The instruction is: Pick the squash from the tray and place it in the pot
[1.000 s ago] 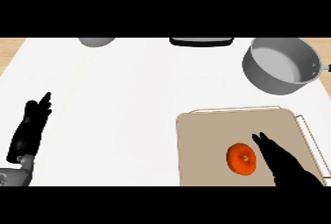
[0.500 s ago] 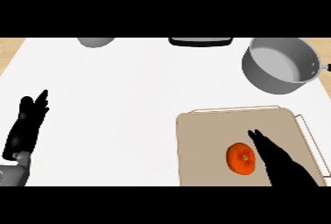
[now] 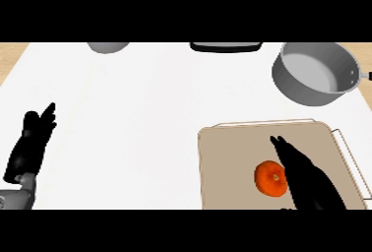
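Observation:
The squash (image 3: 269, 178) is a round orange fruit lying on the beige tray (image 3: 232, 147) at the lower right. My right hand (image 3: 305, 174) lies over the tray with straight fingers pointing up, its left edge right beside the squash and covering part of it; whether they touch I cannot tell. The grey pot (image 3: 316, 71) stands at the upper right, well beyond the tray. My left hand (image 3: 30, 145) rests open at the left edge, fingers up.
A grey bowl (image 3: 108, 47) sits at the counter's far edge, upper left. A dark flat object (image 3: 225, 47) lies at the far edge in the middle. The white counter (image 3: 131, 123) spreads wide between my hands.
My right hand has slid slightly left and closer to the squash. My left hand has stayed almost where it was.

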Motion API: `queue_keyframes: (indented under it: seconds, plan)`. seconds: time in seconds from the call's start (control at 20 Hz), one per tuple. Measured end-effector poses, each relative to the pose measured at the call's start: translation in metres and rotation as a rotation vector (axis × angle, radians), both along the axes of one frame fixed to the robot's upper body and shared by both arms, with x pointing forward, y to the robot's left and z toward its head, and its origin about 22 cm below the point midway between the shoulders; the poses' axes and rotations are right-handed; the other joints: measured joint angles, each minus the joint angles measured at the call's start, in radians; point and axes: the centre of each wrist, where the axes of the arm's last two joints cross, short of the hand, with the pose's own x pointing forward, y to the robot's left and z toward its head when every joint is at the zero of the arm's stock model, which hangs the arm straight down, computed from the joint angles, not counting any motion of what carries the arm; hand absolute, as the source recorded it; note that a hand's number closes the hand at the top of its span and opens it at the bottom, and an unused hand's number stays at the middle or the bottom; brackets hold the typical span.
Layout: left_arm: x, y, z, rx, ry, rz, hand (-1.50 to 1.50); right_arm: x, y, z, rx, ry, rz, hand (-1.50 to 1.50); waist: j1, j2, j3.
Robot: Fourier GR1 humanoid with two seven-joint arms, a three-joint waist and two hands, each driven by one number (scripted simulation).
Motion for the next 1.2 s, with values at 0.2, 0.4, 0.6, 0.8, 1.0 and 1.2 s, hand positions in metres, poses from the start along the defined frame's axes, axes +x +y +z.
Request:
queue_keyframes:
  seconds: [0.2, 0.4, 0.6, 0.8, 1.0, 1.2]
  plan:
    - [0.001, 0.004, 0.000, 0.003, -0.002, 0.002, 0.00, 0.006, -0.001, -0.012, -0.023, 0.028, -0.021, -1.50, -0.001, 0.000, 0.000]
    - [0.000, 0.012, 0.002, 0.002, 0.001, 0.005, 0.00, 0.010, 0.001, -0.019, -0.026, 0.061, -0.032, -1.50, 0.000, 0.000, 0.000]
    - [0.002, 0.000, 0.003, -0.001, 0.002, 0.005, 0.00, 0.012, 0.001, -0.026, -0.026, 0.089, -0.033, -1.50, -0.001, 0.000, 0.000]
    - [0.003, 0.002, 0.001, 0.008, 0.000, 0.005, 0.00, 0.018, 0.004, -0.040, -0.028, 0.116, -0.043, -1.50, -0.001, 0.000, 0.000]
    - [0.000, 0.002, 0.001, 0.005, -0.004, 0.007, 0.00, 0.022, -0.001, -0.051, -0.015, 0.129, -0.056, -1.50, -0.001, 0.000, 0.000]
    - [-0.001, -0.005, 0.003, 0.005, -0.001, 0.006, 0.00, 0.030, -0.001, -0.058, -0.007, 0.137, -0.057, -1.50, -0.001, 0.000, 0.000]
